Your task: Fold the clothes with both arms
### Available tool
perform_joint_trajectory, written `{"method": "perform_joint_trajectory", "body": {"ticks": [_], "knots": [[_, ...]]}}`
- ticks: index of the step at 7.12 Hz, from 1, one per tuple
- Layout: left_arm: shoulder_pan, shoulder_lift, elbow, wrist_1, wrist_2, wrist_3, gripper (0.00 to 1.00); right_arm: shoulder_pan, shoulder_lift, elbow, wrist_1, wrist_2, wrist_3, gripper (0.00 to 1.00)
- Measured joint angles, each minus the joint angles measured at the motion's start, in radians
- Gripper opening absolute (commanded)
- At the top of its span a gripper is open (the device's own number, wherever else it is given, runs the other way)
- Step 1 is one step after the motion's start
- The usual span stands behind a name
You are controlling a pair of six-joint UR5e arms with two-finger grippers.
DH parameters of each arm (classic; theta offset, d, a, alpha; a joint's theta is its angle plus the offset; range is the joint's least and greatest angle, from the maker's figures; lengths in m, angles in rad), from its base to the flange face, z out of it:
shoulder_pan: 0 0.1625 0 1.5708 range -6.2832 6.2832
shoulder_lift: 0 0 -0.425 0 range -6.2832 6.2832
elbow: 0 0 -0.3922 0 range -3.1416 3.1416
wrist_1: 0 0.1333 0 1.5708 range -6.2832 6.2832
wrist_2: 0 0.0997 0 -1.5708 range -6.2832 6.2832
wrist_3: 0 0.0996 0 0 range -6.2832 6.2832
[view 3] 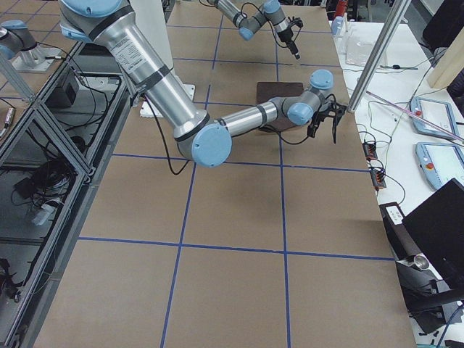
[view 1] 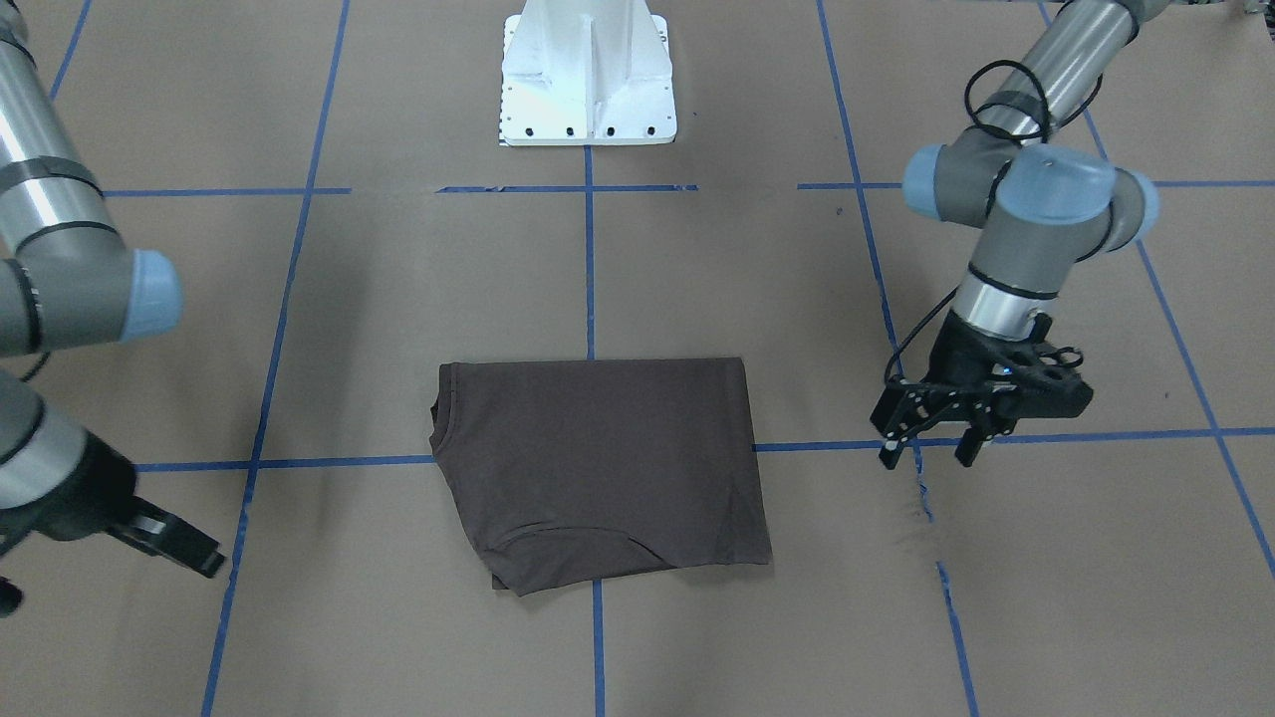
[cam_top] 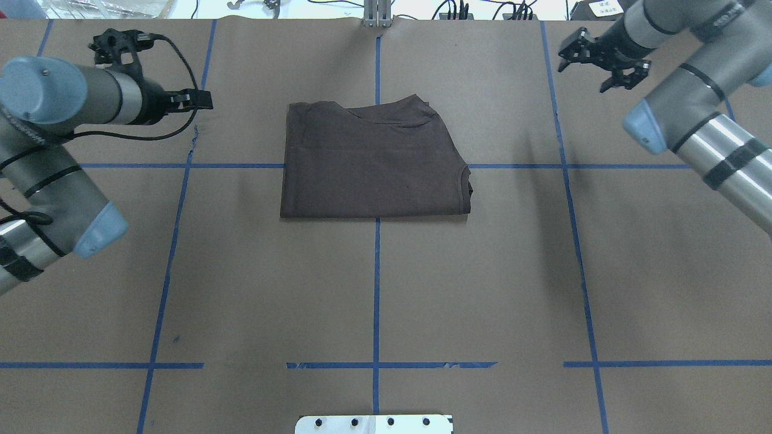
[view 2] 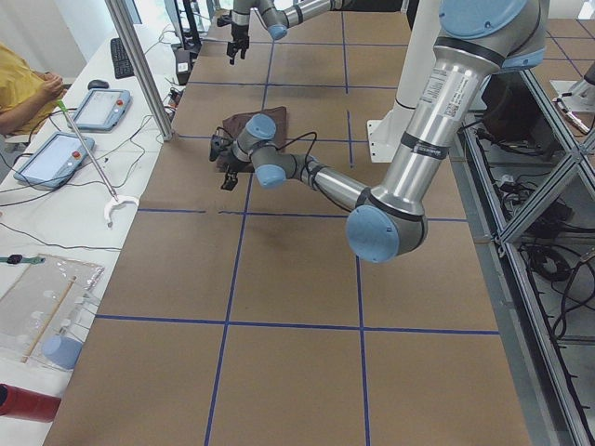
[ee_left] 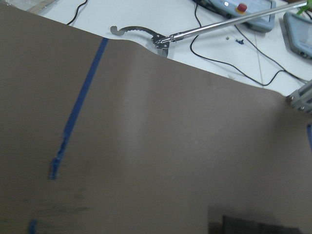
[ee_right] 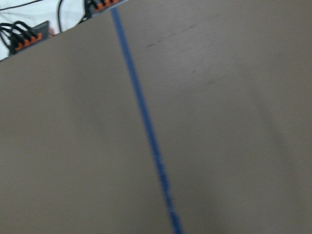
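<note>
A brown paper surface (cam_top: 241,289) carries a grid of blue tape lines (cam_top: 376,289). Beyond its far edge a white bench (view 2: 56,214) holds two grey tablet pendants (view 2: 100,108). There are two end effectors and one shirt. The left end effector (view 1: 928,453) hovers with jaws spread, empty. The folded dark brown T-shirt (cam_top: 374,163) lies flat between both end effectors, well apart from each. The right end effector (cam_top: 584,73) also gapes, empty.

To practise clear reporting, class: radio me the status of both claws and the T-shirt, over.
Left claw open, empty. Right claw open, empty. Brown T-shirt folded flat between them, untouched. Nothing seen blocking.
</note>
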Motion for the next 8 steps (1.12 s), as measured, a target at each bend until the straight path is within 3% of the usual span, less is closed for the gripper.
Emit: {"method": "perform_joint_trajectory", "body": {"ticks": [1,3,5,6,8], "knots": [[-0.093,0.101,-0.044,-0.003,-0.132,0.183,1.0,0.091,-0.108,0.022,-0.005,0.027,-0.241,1.0],[-0.339,0.187,-0.039,0.056,-0.422,0.534,1.0,0.275,-0.281,0.05,-0.066,0.115,-0.657,1.0],[-0.508,0.187,-0.011,0.235,-0.507,0.842,1.0,0.367,-0.443,0.193,-0.15,0.22,-0.804,1.0],[-0.55,0.145,-0.003,0.386,-0.512,0.916,1.0,0.37,-0.486,0.307,-0.265,0.229,-0.822,1.0],[-0.588,0.149,-0.032,0.587,-0.513,0.958,1.0,0.336,-0.521,0.481,-0.459,0.147,-0.855,1.0]]}}
